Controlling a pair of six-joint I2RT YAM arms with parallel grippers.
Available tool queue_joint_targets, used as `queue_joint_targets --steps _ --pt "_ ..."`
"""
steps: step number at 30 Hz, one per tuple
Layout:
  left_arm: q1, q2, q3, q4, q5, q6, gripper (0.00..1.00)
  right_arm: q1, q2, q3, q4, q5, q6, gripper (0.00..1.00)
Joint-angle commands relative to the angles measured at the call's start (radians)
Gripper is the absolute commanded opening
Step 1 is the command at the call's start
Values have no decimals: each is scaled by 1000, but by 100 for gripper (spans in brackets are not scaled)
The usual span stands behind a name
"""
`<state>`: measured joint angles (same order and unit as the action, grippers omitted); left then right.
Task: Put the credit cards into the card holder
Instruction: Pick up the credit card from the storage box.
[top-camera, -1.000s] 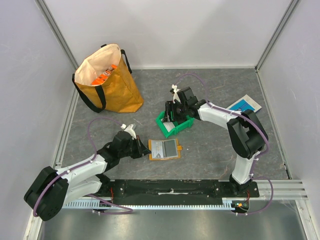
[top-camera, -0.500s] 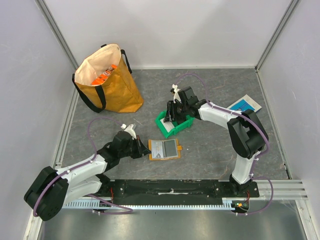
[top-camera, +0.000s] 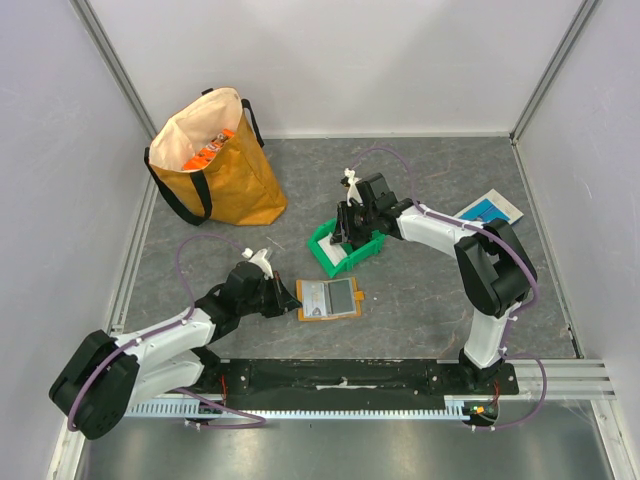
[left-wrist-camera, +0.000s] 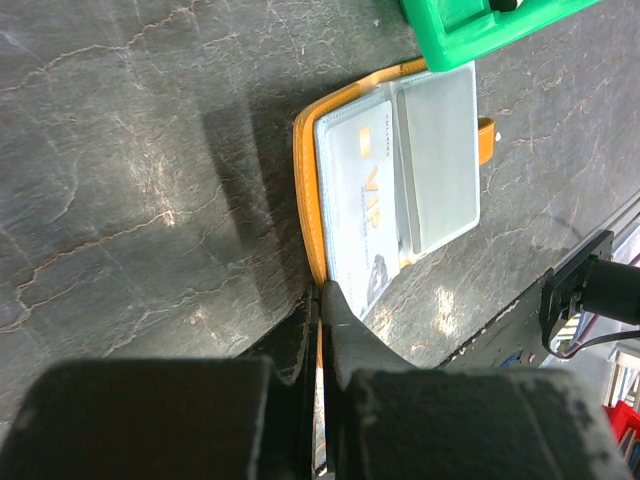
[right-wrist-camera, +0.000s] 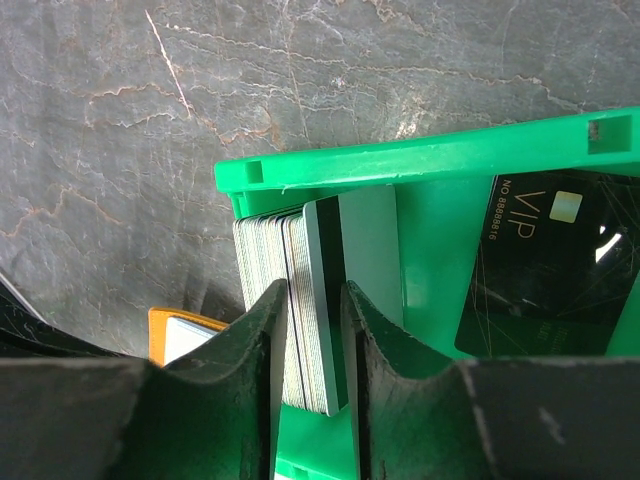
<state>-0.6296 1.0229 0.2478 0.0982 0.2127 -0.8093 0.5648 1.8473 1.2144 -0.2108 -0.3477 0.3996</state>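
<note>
The orange card holder (top-camera: 330, 298) lies open on the table with a white VIP card (left-wrist-camera: 355, 200) in its clear pocket. My left gripper (top-camera: 290, 298) is shut on the holder's left edge (left-wrist-camera: 308, 200), jaws pinching the orange rim. My right gripper (top-camera: 348, 225) is down inside the green bin (right-wrist-camera: 420, 160). Its fingers are still closing around the last few of a stack of credit cards (right-wrist-camera: 300, 260) standing on edge. A black VIP card (right-wrist-camera: 540, 260) lies flat in the bin to the right. The holder's corner (right-wrist-camera: 175, 335) shows in the right wrist view.
A big orange-yellow tote bag (top-camera: 215, 165) stands at the back left. A blue-and-white flat box (top-camera: 490, 210) lies at the right. The green bin (top-camera: 322, 245) sits just behind the card holder. Walls enclose the table on three sides.
The right gripper has stayed in place over the bin. The left arm and the card holder have not moved.
</note>
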Motion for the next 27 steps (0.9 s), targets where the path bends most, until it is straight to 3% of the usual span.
queue_joint_targets --steps 1,12,27 --pt "1 8 33 15 7 39 2 -6 -33 31 11 -34 -4 32" --pt "1 23 41 23 17 41 2 -22 -45 28 10 -37 -4 16" --pt "-1 19 34 23 17 39 2 -34 4 1 1 47 -22 18"
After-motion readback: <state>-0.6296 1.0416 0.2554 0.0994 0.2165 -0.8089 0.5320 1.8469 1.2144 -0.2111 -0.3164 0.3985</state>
